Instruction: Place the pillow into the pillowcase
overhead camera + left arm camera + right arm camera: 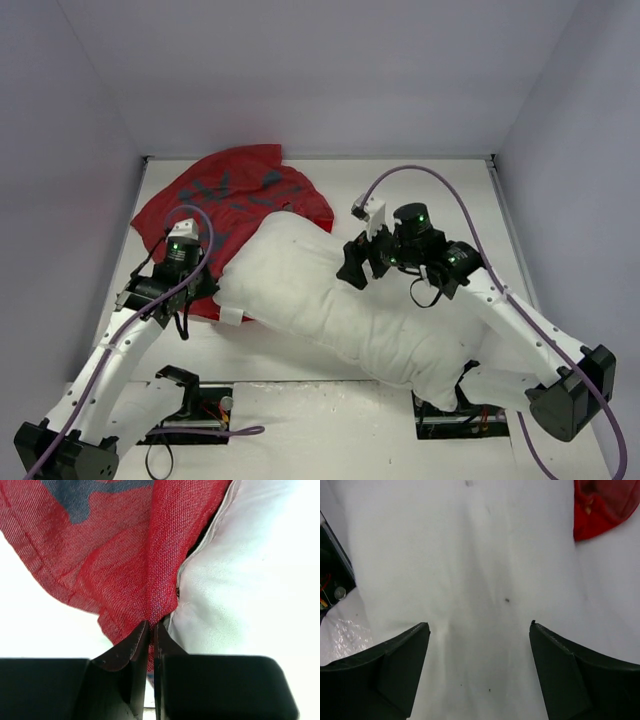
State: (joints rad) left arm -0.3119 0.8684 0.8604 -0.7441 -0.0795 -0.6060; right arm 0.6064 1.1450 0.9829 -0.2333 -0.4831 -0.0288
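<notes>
The white pillow [345, 305] lies diagonally across the table, its far left end against the red pillowcase [235, 195], which is crumpled at the back left. My left gripper [200, 285] is shut on the pillowcase's near edge; in the left wrist view the red pillowcase [125, 555] is pinched at the left gripper [151, 626], with the pillow [250, 580] right beside it. My right gripper [358, 268] hovers open over the pillow's upper middle. The right wrist view shows the right gripper [480, 630] with its jaws wide apart above bare pillow [470, 555], nothing between them.
White walls close in the table at the back and both sides. Both arm bases [185, 400] sit at the near edge, with the pillow's near right end resting by the right base [455, 410]. A corner of pillowcase [602, 505] shows at the right wrist view's top right.
</notes>
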